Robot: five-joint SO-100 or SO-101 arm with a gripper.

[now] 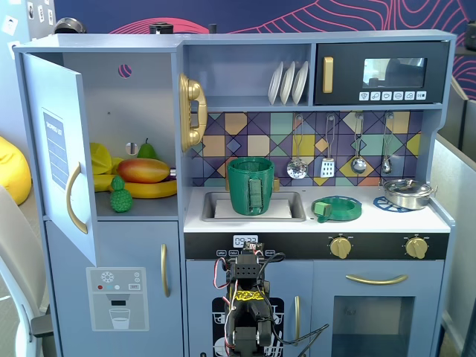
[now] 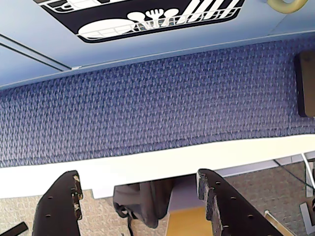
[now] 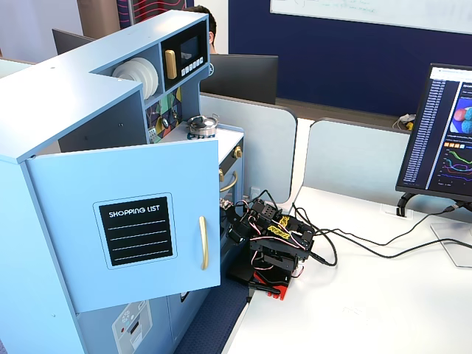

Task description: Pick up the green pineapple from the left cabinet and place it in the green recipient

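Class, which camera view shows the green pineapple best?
The fixed view facing the kitchen: the green pineapple stands unobstructed at the front of the open left cabinet. The other fixed view has the cabinet door hiding it; the wrist view doesn't show it.

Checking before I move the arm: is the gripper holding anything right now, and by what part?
Nothing is held. In the wrist view the gripper is open and empty; the green pineapple sits in the left cabinet.

I am working in an office: grey desk dividers [image 3: 258,125], a monitor [image 3: 442,133] showing charts and a whiteboard [image 3: 369,11] are surrounding the toy kitchen [image 1: 245,216].
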